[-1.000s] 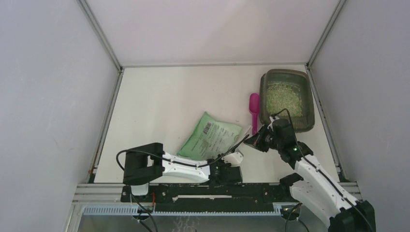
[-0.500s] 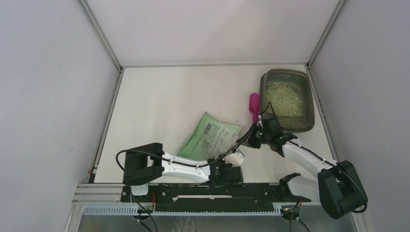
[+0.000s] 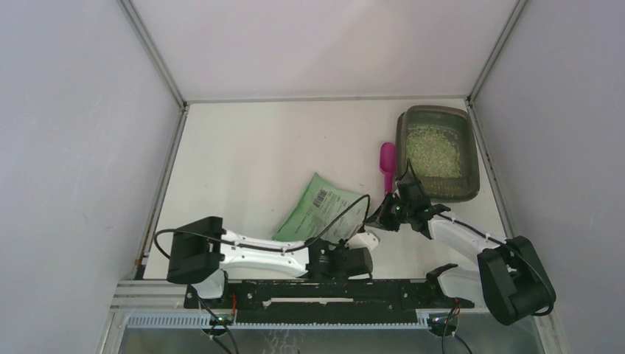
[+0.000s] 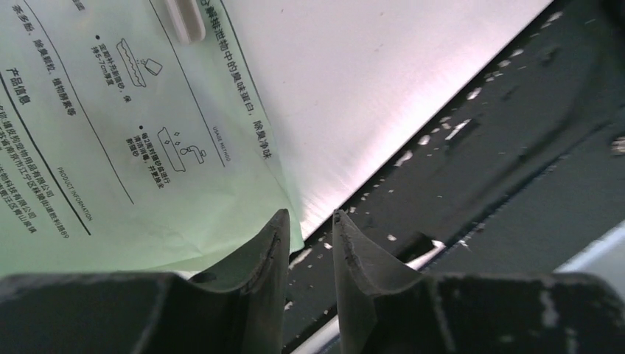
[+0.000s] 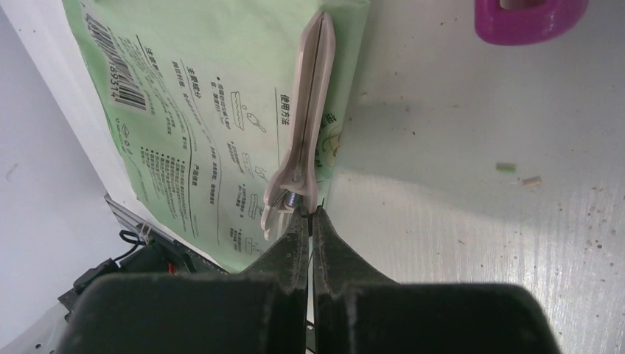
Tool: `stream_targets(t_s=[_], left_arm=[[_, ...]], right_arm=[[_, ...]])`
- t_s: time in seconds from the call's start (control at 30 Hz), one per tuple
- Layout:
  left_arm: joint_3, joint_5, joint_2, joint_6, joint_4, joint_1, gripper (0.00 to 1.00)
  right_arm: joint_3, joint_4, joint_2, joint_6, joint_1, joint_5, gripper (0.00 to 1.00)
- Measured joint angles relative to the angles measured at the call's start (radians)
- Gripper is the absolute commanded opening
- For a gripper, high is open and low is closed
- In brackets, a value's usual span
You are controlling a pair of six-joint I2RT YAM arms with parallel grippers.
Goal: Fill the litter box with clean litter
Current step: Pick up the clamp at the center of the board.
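In the top view the tips of both grippers are too small to read, and the left arm hides part of the near edge of the light-green printed plastic bag [image 3: 324,209]. In the right wrist view the magenta plastic scoop [image 5: 531,15] is cut off by the upper edge. The dark grey-brown translucent rectangular litter box [image 3: 442,192] stands at the far right of the white table [image 3: 250,162]. The clean litter [image 3: 433,151], pale greenish-beige granules, covers its floor; how deep, I cannot tell. The bag lies flat, with a long beige plastic clip [image 5: 308,110] on its edge. The right gripper [image 5: 311,221] has its fingers [image 5: 291,254] pressed together at the spring end of the clip; whether they catch it is not clear. The left gripper [image 4: 309,228] has its fingers [image 4: 269,254] a little apart, with the bag's corner just beside them. The litter box is near the right gripper and well apart from the left gripper.
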Motion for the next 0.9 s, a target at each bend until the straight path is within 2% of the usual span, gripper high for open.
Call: stream_targets(t_s=[0.27,0.6,0.7,0.77,0.9], left_arm=[[-0.082,0.044,-0.084,-0.036,0.133,0.042,0.10],[-0.209,0.063,-0.040,-0.086,0.305,0.059,0.03],[-0.229,0.076,-0.041,-0.099,0.365,0.064,0.04],[-0.237,0.082,-0.046,-0.103,0.382,0.068,0.09],[-0.241,0.105,-0.095,-0.096,0.335,0.074,0.16]], right_arm=[[-0.005,0.013,0.014,-0.004,-0.026,-0.027,0.00],[-0.021,-0.014,-0.001,-0.047,-0.084,-0.069,0.00],[-0.024,-0.029,-0.028,-0.058,-0.106,-0.082,0.00],[-0.026,-0.055,-0.069,-0.069,-0.121,-0.092,0.00],[-0.016,-0.126,-0.163,-0.098,-0.140,-0.100,0.00]])
